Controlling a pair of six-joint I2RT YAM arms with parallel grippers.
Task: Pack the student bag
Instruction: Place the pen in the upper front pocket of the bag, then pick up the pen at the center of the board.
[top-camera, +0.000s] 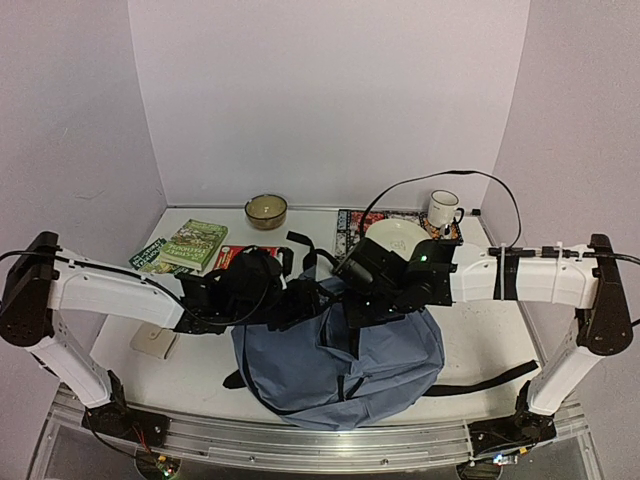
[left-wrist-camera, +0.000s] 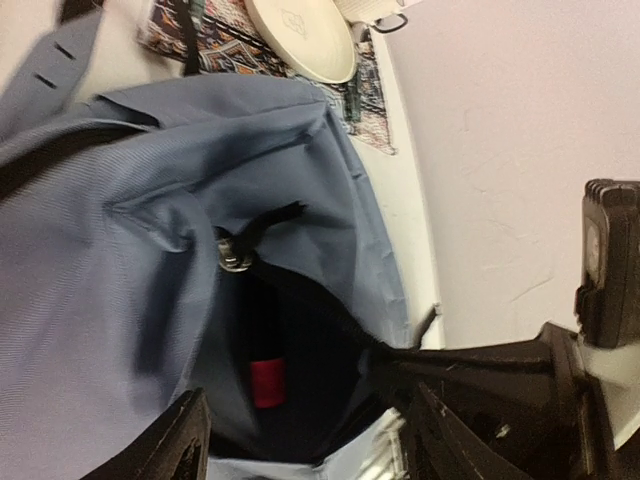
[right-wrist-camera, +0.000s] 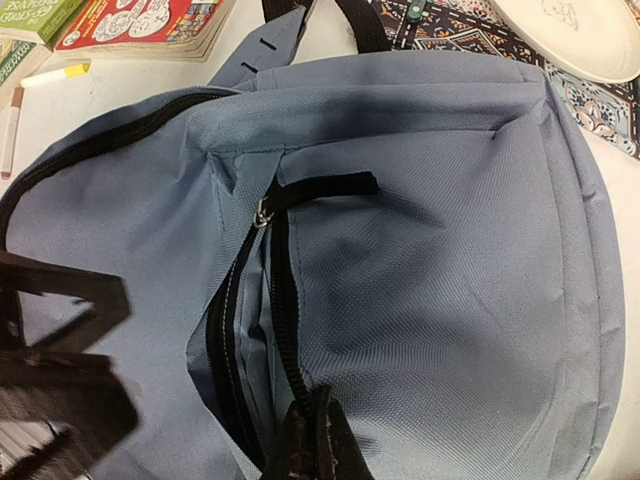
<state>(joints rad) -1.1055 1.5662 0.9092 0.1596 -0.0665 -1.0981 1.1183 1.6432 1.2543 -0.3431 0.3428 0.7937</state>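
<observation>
Blue-grey fabric backpack (top-camera: 340, 365) lies limp at the middle of the table's (top-camera: 480, 335) near edge. Expect it to be light, soft and prone to collapse; grip it at the zipper rim (right-wrist-camera: 290, 350). Right end effector (right-wrist-camera: 310, 445) is closed, pinching that rim. Left end effector (left-wrist-camera: 315, 440) stands wide and empty.

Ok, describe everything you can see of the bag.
The bag is a big, soft blue-grey fabric backpack lying slumped on the table between the arms. Black straps trail to its right. Its black zip is partly undone, with a metal pull and black tab; the opening shows dark lining and a small red tag. The right hand is shut on the zip edge, seemingly pinching it; the left hand stands open at the opening.
</observation>
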